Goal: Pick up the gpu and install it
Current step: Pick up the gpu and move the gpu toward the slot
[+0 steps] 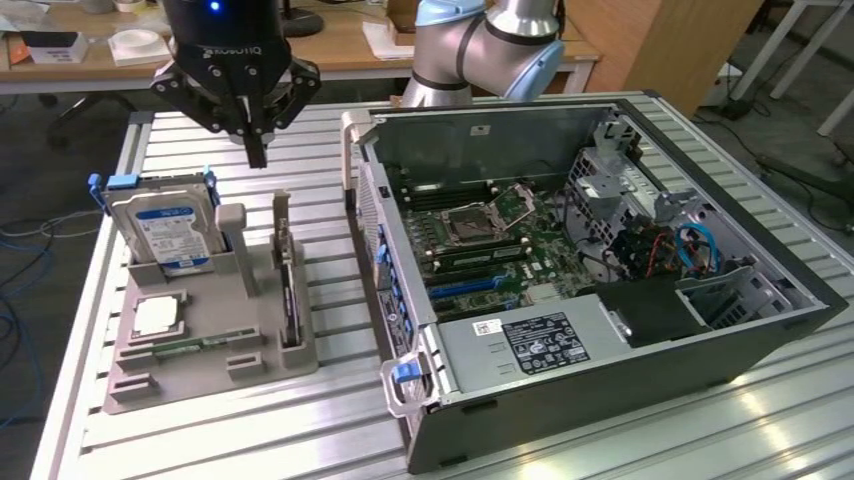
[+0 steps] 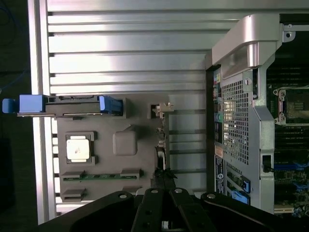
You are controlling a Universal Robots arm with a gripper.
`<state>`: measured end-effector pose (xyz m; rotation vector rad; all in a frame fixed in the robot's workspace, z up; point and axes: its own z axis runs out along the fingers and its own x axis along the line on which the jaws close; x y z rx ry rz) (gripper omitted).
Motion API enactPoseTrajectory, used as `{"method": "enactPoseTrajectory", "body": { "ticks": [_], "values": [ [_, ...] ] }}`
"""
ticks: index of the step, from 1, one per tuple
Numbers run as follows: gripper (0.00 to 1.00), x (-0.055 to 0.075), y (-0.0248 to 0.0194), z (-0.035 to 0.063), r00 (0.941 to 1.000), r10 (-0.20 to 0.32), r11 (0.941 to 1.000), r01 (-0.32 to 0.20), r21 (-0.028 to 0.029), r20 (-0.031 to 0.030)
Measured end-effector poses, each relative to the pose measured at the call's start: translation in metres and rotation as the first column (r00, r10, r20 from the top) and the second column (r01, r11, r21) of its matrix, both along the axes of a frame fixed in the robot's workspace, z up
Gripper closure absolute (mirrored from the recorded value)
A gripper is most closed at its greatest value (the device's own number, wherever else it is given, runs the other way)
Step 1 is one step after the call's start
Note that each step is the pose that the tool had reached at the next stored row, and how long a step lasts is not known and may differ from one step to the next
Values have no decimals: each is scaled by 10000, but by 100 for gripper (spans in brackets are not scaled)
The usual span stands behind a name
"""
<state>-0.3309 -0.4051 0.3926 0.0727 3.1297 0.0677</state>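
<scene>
The gpu [image 1: 284, 272] is a thin black card standing on its edge in the right-hand slot of a grey holder [image 1: 200, 372]. From above it reads as a narrow dark strip [image 2: 161, 145] with its metal bracket at one end. My gripper [image 1: 255, 155] hangs above the holder's far end, between the hard drive and the gpu, clear of both. Its fingers [image 2: 163, 186] are pressed together and shut on nothing. The open computer case [image 1: 587, 260] lies to the exterior view's right, with the motherboard [image 1: 487, 245] exposed.
A silver hard drive [image 1: 167, 225] with blue rails stands in the holder's left slot. A processor chip [image 1: 158, 313] and a green memory stick [image 1: 200, 345] lie in the holder. The case's side wall [image 1: 374, 240] rises close beside the holder. The ribbed metal table [image 1: 214, 430] carries everything.
</scene>
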Motion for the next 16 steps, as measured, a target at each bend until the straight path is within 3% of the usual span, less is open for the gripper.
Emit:
{"method": "enactPoseTrajectory", "body": {
  "ticks": [4,7,11,13,16],
  "values": [
    [89,-1,0,0,10000,-1,10000,1,0,0],
    [71,-1,0,0,10000,-1,10000,1,0,-1],
    [59,-1,0,0,10000,-1,10000,1,0,-1],
    [47,-1,0,0,10000,-1,10000,1,0,0],
    [42,-2,-5,0,10000,16,10000,-16,-1,0]
  ]
}}
